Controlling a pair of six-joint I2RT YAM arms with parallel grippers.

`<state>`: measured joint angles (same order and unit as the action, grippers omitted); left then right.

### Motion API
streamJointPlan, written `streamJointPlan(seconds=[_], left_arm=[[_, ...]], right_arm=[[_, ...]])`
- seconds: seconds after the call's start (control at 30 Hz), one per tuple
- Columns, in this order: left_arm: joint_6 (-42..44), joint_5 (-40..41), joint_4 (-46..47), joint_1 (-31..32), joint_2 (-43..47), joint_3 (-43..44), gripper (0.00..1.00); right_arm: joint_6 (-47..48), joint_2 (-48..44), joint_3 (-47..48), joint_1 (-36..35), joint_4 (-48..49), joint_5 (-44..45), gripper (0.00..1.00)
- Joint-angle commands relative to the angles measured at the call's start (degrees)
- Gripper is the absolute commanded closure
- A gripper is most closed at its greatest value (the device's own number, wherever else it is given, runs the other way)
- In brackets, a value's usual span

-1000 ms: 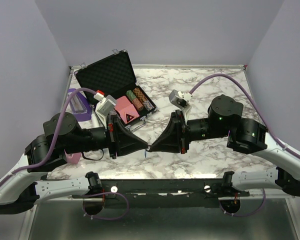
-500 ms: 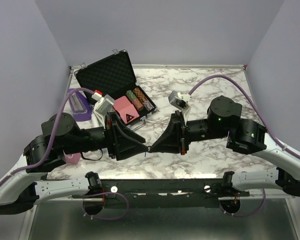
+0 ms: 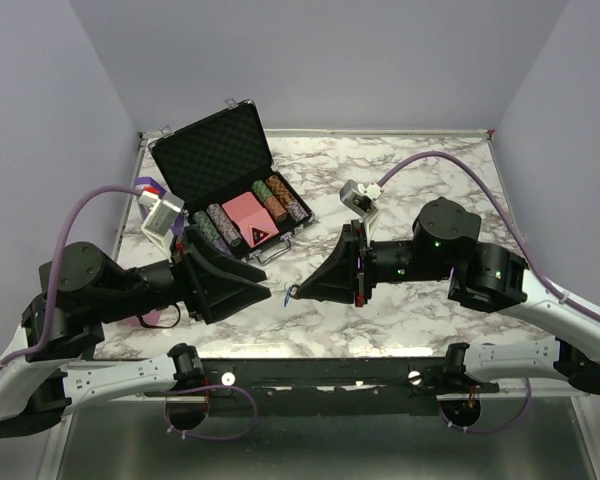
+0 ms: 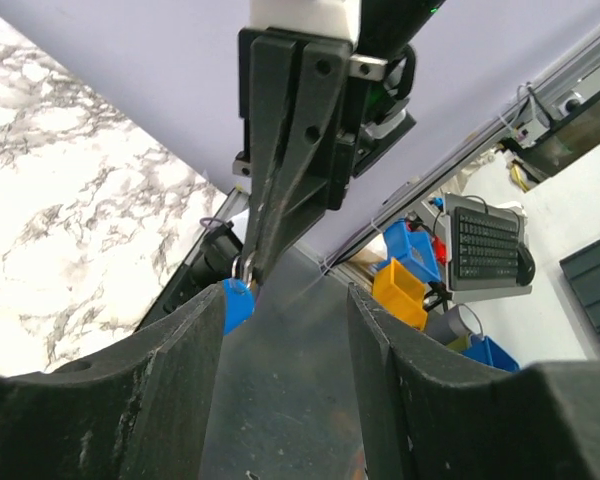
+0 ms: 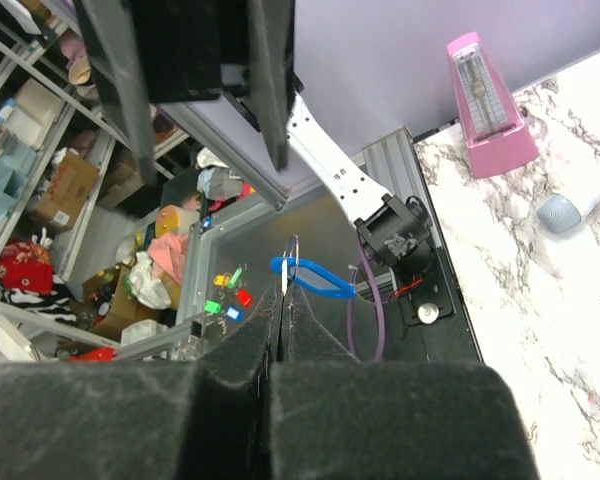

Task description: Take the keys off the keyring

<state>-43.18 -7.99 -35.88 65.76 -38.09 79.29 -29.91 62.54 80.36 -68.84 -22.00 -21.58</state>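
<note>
My right gripper (image 3: pixel 298 291) hangs above the table's front middle, shut on the keyring (image 5: pixel 293 262). The thin metal ring stands edge-on at the fingertips (image 5: pixel 302 300), and its blue tag (image 5: pixel 318 280) sticks out sideways. The blue tag (image 3: pixel 286 297) shows as a small speck in the top view. My left gripper (image 3: pixel 265 293) faces it from the left, a short gap away, open with nothing between its fingers (image 4: pixel 185 335). In the left wrist view the ring (image 4: pixel 242 268) and tag (image 4: pixel 237 302) hang from the right gripper just past my left finger. No keys show in any view.
An open black case (image 3: pixel 215 150) holds poker chips (image 3: pixel 285 200) and a pink card box (image 3: pixel 253 222) at the back left. A pink metronome (image 5: pixel 485 105) stands near the left front edge, a purple object (image 3: pixel 148 187) by the left wall.
My left gripper has opened and drawn back to the left, away from the right gripper's tips where it was shut. The right gripper keeps hold of the keyring, nearly still.
</note>
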Motion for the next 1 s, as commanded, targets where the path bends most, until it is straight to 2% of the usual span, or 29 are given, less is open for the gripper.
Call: streamJointPlan(seconds=[0.0, 0.4, 0.97], left_arm=[[-1.99, 1.57, 1.24, 0.16, -0.06, -3.43, 0.41], [-2.61, -0.18, 5.55, 0.16, -0.58, -5.54, 0.44], [-2.17, 0.08, 7.49, 0.25, -2.78, -5.46, 0.58]], right_arm=[[-1.11, -1.02, -0.11, -0.33, 3.10, 2.95, 0.99], [-1.55, -1.99, -0.37, -0.24, 4.33, 3.21, 0.99], [-1.73, -2.43, -0.99, -0.24, 5.74, 2.33, 0.99]])
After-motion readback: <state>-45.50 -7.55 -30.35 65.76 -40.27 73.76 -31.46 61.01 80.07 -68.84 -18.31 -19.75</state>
